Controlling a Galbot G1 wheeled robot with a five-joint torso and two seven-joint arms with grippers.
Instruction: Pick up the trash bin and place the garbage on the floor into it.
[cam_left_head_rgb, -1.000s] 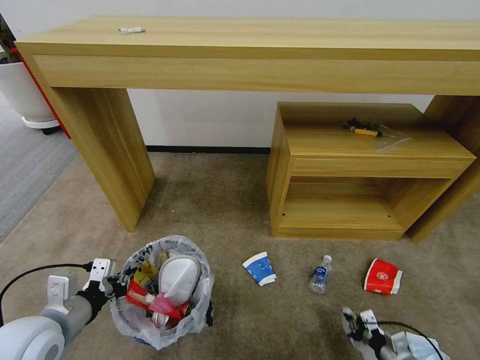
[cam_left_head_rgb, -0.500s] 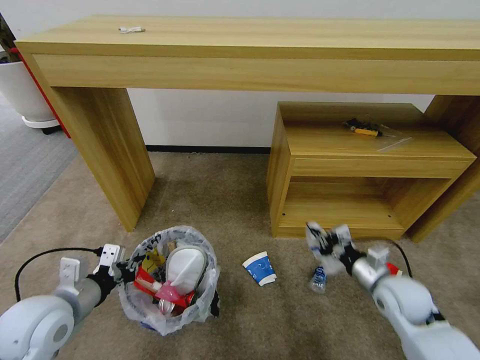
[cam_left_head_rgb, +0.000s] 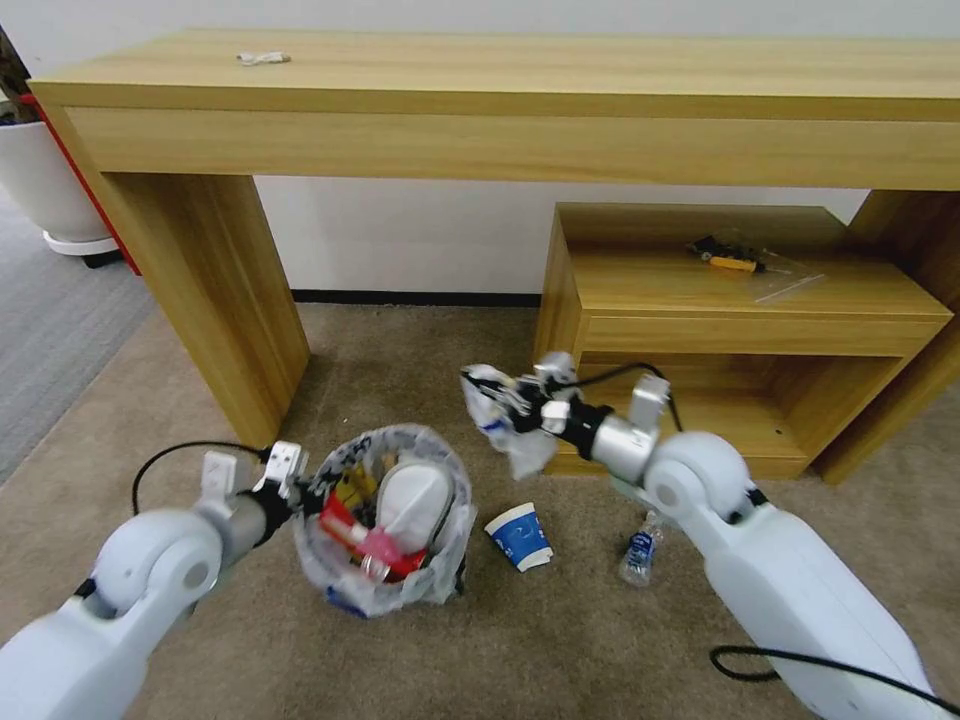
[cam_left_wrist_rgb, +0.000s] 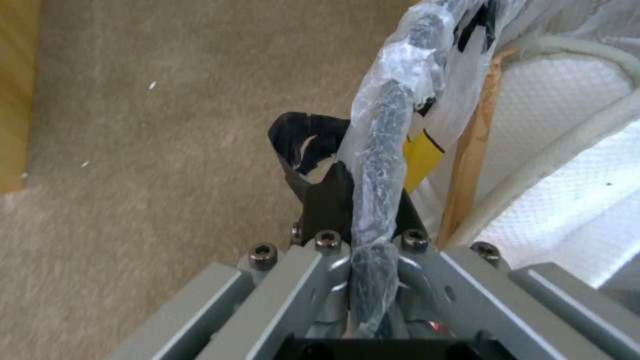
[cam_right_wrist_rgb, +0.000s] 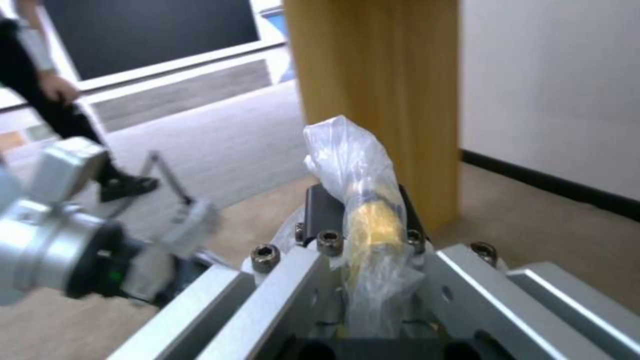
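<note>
The small round dark trash bin (cam_left_head_rgb: 385, 535), lined with a crinkled clear plastic bag printed black and yellow, is seen in the head view on or just above the beige-brown short-pile carpet floor (cam_left_head_rgb: 420, 400), in front of the left leg of the long pale wooden desk (cam_left_head_rgb: 500, 90); whether its base touches the carpet cannot be told. The bin's bag-covered rim (cam_left_wrist_rgb: 387, 150) is pinched between the closed fingers of the left gripper (cam_left_head_rgb: 300, 490), as the left wrist view shows. Inside the bin, a white slipper (cam_left_head_rgb: 410, 500), a wooden stick (cam_left_wrist_rgb: 473, 165) and red wrappers (cam_left_head_rgb: 345, 525) are seen.

The right gripper (cam_left_head_rgb: 510, 400) is held in the air to the right of the bin and above the carpet, in front of the low wooden shelf unit (cam_left_head_rgb: 730, 340). Its fingers are pressed onto a crumpled clear plastic wrapper with a yellow piece inside (cam_right_wrist_rgb: 363, 200), which hangs from them in the head view.

On the carpet, 3 pieces of garbage are left: a blue-and-white paper cup (cam_left_head_rgb: 520, 537) lying on its side just right of the bin, a small clear plastic bottle (cam_left_head_rgb: 640, 550) farther right, partly hidden by the right arm, and a red-and-white paper cup beyond it, now hidden behind the arm.
</note>
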